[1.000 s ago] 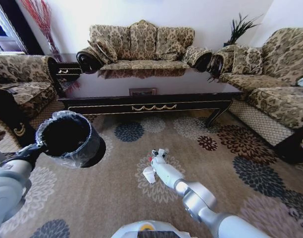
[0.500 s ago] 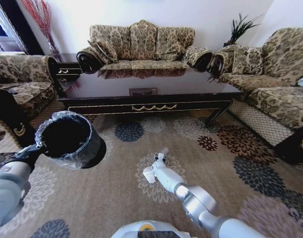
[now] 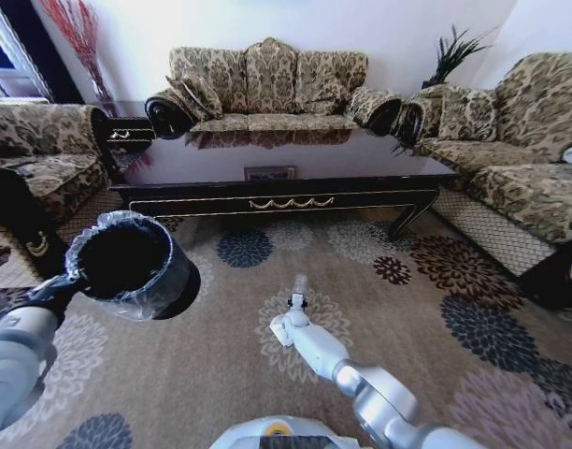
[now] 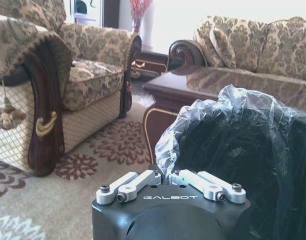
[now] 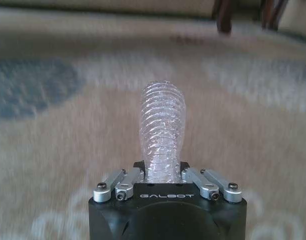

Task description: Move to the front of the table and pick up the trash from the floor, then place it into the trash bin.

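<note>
The trash bin (image 3: 132, 264), lined with a clear bag, is held off the floor (image 3: 221, 374) by its rim, on which the left gripper (image 4: 170, 176) is clamped, left of the table (image 3: 277, 182). A clear ribbed tube (image 5: 162, 131) is gripped by the right gripper (image 5: 163, 172) above the carpet, beside a crumpled white paper scrap (image 3: 279, 329).

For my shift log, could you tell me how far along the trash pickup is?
Done: the robot faces the table. In hand: the right gripper is shut on a clear tube, and the left gripper holds the trash bin by its rim. Left: dropping the tube in; a white paper scrap lies on the floor.
</note>
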